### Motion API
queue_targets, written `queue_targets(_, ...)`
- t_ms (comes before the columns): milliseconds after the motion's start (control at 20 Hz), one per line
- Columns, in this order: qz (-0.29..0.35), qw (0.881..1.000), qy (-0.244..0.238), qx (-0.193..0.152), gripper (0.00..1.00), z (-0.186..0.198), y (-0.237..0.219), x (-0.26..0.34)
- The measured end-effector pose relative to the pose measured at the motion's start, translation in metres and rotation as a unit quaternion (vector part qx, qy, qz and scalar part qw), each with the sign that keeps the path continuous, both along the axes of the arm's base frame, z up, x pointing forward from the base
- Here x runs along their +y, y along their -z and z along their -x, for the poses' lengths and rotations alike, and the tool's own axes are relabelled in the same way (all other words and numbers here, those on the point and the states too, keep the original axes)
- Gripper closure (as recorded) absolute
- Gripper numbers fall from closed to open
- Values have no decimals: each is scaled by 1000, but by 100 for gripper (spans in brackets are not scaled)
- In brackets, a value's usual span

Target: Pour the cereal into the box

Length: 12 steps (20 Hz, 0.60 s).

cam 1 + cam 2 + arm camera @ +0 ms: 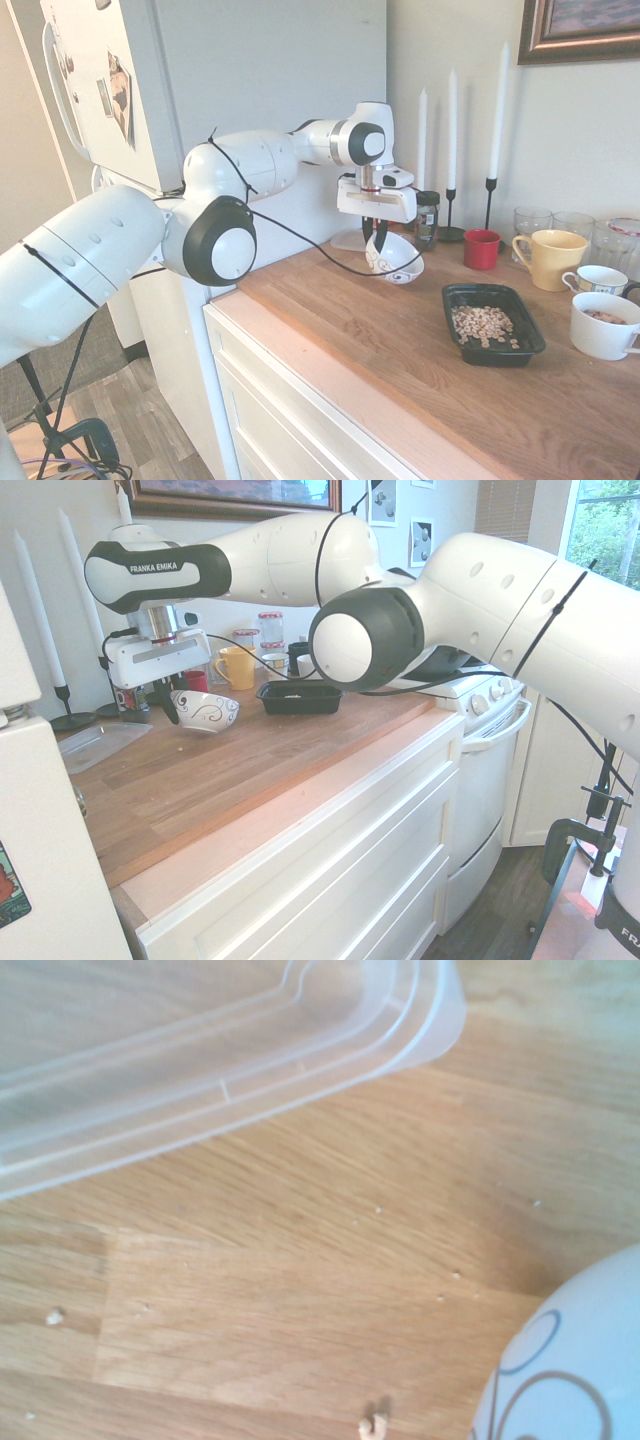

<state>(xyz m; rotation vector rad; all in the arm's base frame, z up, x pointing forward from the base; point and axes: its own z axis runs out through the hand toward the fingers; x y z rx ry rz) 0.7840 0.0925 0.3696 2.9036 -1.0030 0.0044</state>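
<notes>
We see gripper (378, 236) pinched shut on rim of patterned bowl (396, 260), bowl tilted just above wooden counter (400, 340). Cereal (484, 324) sits in black tray (494, 349), well apart. We judge bowl rigid, glazed, slippery, breakable; rim best hold.

Three white candles (453, 108), one black box (492, 322) of cereal (483, 324), one patterned bowl (395, 259), one yellow mug (549, 258).
</notes>
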Motion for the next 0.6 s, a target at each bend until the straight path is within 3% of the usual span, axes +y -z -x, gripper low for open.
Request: queue_targets(600,9,1000,-5,-3,100,-1,6,6)
